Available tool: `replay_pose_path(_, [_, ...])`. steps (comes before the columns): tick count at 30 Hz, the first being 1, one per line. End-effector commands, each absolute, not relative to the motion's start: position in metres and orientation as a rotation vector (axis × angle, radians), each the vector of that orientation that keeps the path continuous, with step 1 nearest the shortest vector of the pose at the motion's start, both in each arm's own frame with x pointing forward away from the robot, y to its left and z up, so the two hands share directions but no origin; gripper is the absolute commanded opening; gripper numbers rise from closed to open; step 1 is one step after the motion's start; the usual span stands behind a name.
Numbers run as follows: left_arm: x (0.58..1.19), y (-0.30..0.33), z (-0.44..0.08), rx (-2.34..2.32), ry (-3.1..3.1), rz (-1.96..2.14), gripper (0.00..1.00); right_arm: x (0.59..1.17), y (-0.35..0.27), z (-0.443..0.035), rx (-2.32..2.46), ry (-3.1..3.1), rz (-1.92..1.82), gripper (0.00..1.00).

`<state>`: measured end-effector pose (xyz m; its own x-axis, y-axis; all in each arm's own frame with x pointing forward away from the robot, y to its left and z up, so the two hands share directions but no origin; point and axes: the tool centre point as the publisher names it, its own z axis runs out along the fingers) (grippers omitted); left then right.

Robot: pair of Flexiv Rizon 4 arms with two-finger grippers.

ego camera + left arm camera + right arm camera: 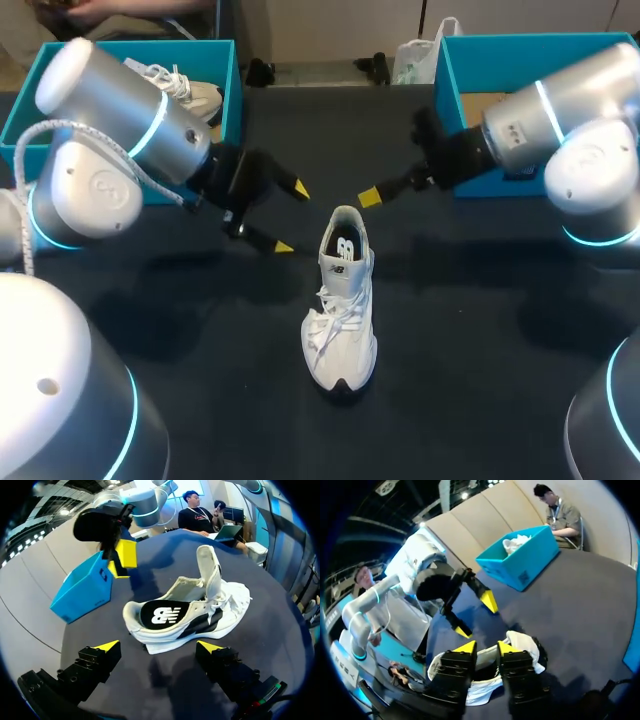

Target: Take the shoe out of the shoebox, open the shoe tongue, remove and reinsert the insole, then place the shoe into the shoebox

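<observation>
With the tongue [209, 570] up, I'd brace the shoe [200, 611] just ahead of my wide-open left pincer [159, 645], then dip my nearly-together, empty right pincer [486, 646] in for the insole [162, 614] heel edge.

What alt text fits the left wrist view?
A white shoe stands side-on on the dark table, just ahead of the open left claw, with its tongue raised and the dark insole showing. Beyond the shoe's heel hangs the right claw, with a blue shoebox beside it.
</observation>
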<state>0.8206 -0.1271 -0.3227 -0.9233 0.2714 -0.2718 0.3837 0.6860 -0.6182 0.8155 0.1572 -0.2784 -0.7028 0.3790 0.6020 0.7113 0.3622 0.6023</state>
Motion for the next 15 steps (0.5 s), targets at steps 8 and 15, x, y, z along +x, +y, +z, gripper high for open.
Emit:
replay_pose_path(8, [0.83,-0.084,-0.282,0.581,2.717,-1.01,1.0,0.804,0.154,-0.273,-1.257,-2.292,-1.147,0.0])
replay_pose_path(15, [0.837,-0.061,-0.258,0.649,2.742,-0.956,1.0,0.803,0.157,-0.267,-1.396,-2.339,-1.024,0.0])
